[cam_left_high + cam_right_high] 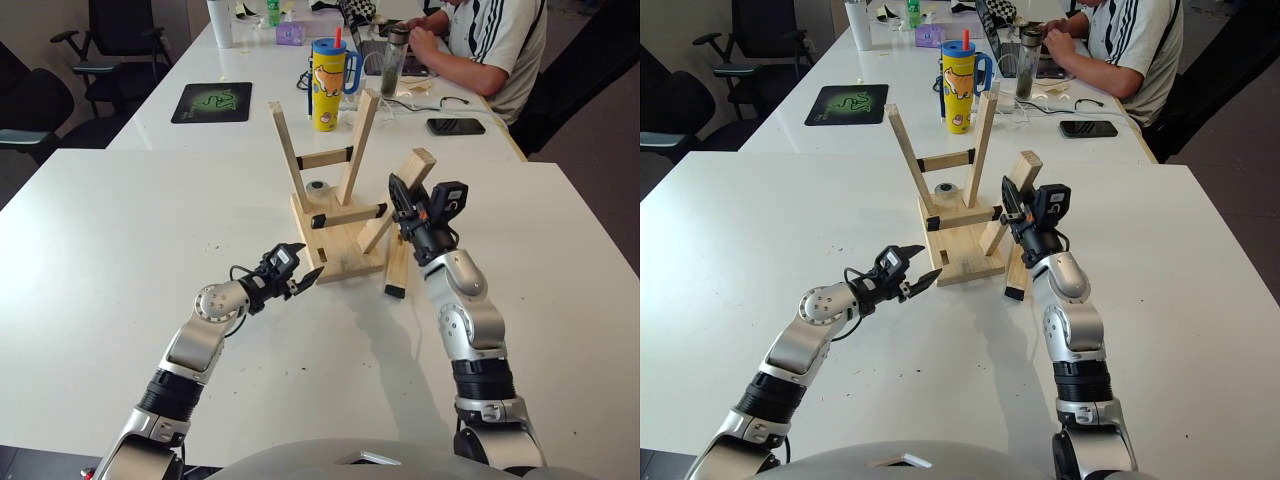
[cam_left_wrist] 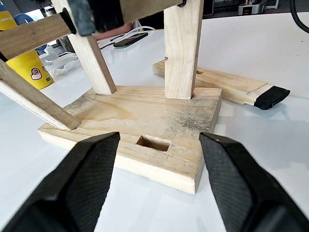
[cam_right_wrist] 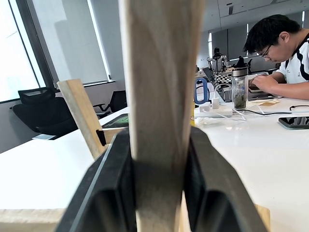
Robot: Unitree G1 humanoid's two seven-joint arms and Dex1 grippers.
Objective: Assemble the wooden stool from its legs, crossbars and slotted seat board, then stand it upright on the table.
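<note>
Right claw (image 1: pixel 403 205) around tilted leg (image 1: pixel 421 164); left claw (image 1: pixel 309 260) agape beside seat board (image 1: pixel 346 256)

You have open bench (image 1: pixel 120 230) across the frame's left; at centre, the upturned stool legs (image 1: pixel 288 150) and a loose leg (image 1: pixel 397 268) block passage.

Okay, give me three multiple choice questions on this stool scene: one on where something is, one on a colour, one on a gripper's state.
1. Where is the loose leg with the black tip?
A: on the floor. B: lying on the table beside the seat board. C: upright in a slot.
2. What colour is the cup body?
A: yellow. B: red. C: green.
3. How is the left gripper?
A: shut on a crossbar. B: shut on the seat board. C: open, holding nothing.

Answers: B, it lies flat by the board's right side; A, its body is yellow; C, its fingers stand apart before the board.
</note>
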